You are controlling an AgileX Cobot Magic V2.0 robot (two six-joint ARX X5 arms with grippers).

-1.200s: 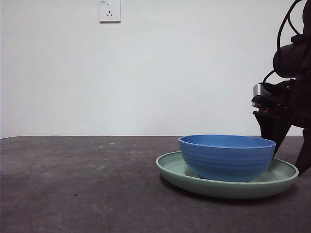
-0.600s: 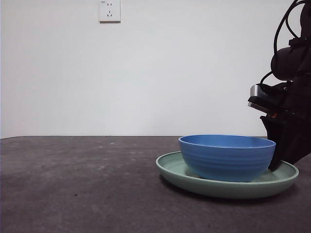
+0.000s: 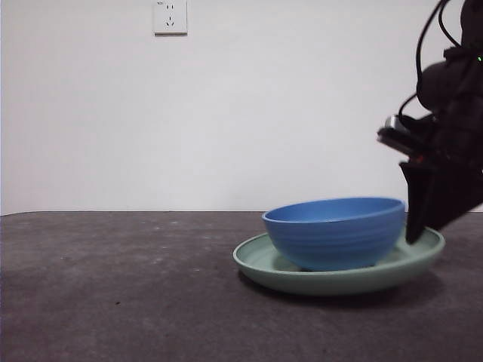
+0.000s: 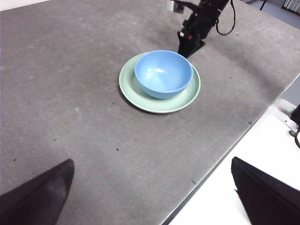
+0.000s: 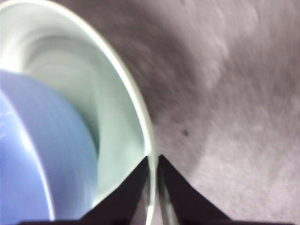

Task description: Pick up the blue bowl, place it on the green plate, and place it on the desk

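Note:
The blue bowl (image 3: 332, 234) (image 4: 163, 73) (image 5: 33, 154) sits inside the green plate (image 3: 332, 282) (image 4: 154, 104) (image 5: 117, 117). The plate rests on the desk (image 3: 113, 286) (image 4: 70, 70) with its right side tipped up. My right gripper (image 3: 415, 230) (image 4: 188, 46) (image 5: 153, 161) is shut on the plate's rim at that raised side, beside the bowl and not touching it. The right wrist view shows the thin rim pinched between the two jaws. My left gripper (image 4: 151, 161) hangs open well above the desk, away from both dishes.
A white wall socket (image 3: 170, 16) is high on the back wall. In the left wrist view the desk's edge (image 4: 225, 154) runs diagonally close to the plate, with a white surface (image 4: 267, 145) beyond it. Bare desk stretches left of the plate.
The plate with the bowl has slid left and its right side has lifted, so both tilt. The right gripper closed in on the rim and rose slightly.

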